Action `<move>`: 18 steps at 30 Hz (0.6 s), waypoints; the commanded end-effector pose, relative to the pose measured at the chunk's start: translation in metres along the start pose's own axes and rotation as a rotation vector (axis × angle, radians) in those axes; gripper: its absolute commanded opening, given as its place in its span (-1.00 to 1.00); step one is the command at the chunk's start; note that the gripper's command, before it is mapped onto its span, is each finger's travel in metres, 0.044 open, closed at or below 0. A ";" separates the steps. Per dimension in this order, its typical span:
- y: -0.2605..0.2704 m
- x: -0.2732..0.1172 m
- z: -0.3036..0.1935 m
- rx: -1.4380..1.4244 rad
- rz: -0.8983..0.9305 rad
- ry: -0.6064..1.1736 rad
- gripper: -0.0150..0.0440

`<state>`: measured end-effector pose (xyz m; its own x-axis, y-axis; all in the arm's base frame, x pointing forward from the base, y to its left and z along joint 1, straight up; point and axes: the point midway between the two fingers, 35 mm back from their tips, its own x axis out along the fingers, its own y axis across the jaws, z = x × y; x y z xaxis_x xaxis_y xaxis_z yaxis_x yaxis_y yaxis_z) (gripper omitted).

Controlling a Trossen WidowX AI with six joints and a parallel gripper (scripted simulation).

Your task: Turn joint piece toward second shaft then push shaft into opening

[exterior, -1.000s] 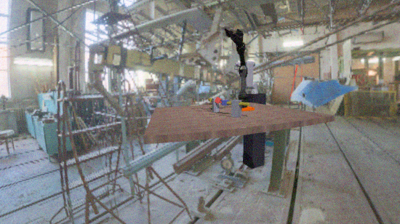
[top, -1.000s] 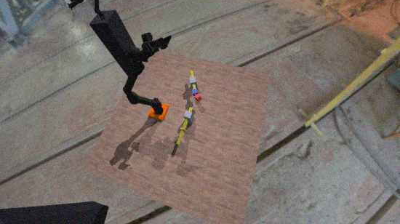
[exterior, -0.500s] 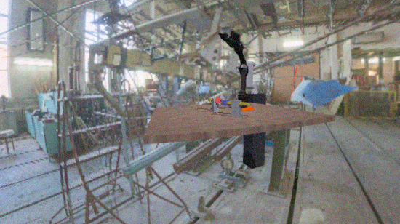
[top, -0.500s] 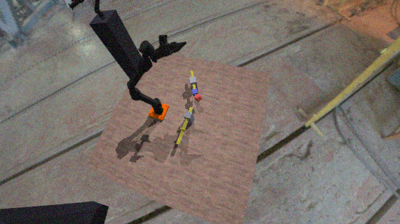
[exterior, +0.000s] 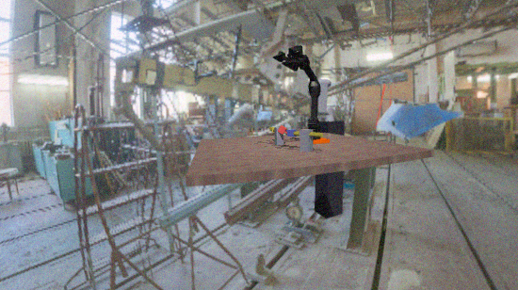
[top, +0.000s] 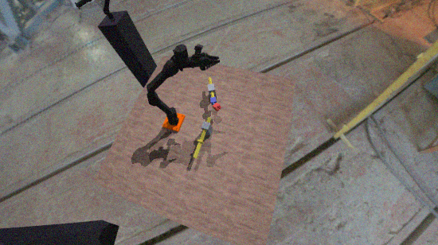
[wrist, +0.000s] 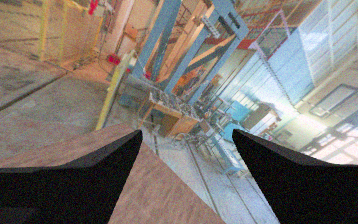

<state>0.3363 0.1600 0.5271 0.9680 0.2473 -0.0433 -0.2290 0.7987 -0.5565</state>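
Observation:
The red joint piece (top: 217, 106) (exterior: 282, 130) sits beyond the blue part (top: 213, 99) (exterior: 291, 133) on the first yellow shaft's end, turned a little aside from that shaft. Its opening is too small to make out. That shaft runs through a grey block (top: 211, 87) (exterior: 306, 142). The second yellow shaft (top: 199, 145) slants through another grey block (top: 205, 126); its tip and the red piece are apart. My gripper (top: 215, 62) (exterior: 281, 59) (wrist: 187, 133) is open and empty, high above the table and clear of both shafts. The wrist view shows neither shaft.
The wood-look table (top: 247, 162) (exterior: 245, 164) (wrist: 150, 200) carries the arm's orange base plate (top: 179, 122) (exterior: 322, 140), to the left of the blocks in the top view. A dark tall column (top: 127, 47) shows beyond the table's edge.

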 end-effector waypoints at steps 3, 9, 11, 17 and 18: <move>0.016 0.026 -0.033 0.057 0.063 0.130 1.00; 0.029 0.044 -0.070 0.127 0.115 0.275 1.00; 0.033 0.049 -0.083 0.153 0.129 0.324 1.00; 0.043 0.060 -0.120 0.234 0.162 0.476 1.00; 0.045 0.061 -0.127 0.249 0.167 0.502 1.00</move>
<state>0.3907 0.1448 0.4138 0.8678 0.1562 -0.4717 -0.3427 0.8755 -0.3405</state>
